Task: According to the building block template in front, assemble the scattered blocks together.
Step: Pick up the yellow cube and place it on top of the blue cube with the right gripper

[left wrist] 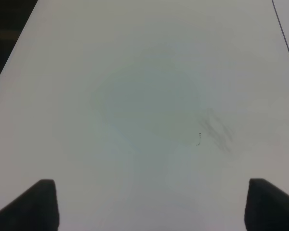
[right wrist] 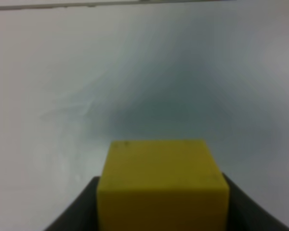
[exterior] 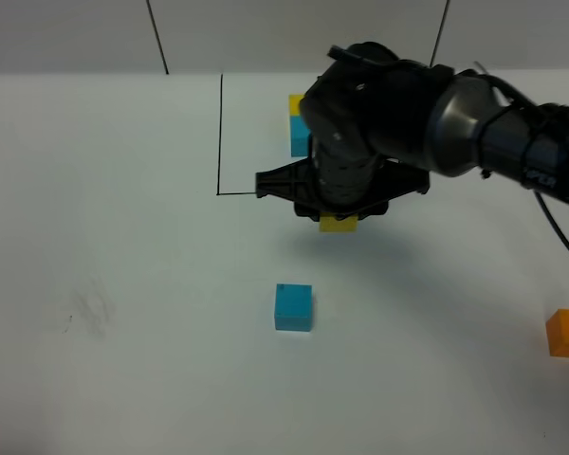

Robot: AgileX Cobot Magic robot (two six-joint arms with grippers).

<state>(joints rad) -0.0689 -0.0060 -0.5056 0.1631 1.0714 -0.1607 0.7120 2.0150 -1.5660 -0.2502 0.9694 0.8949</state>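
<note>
My right gripper reaches across the middle of the table and is shut on the yellow block, held just above the surface. In the right wrist view the yellow block fills the space between the dark fingers. The sky-blue block lies on the table in front of the arm. At the far right edge lies the orange block. The building block template shows only a yellow and a blue cube behind the arm, with part of its black frame. My left gripper is open over bare table.
The white table has faint grey smudges at the left, and the smudges also show in the left wrist view. The right arm's dark body covers the right part of the frame.
</note>
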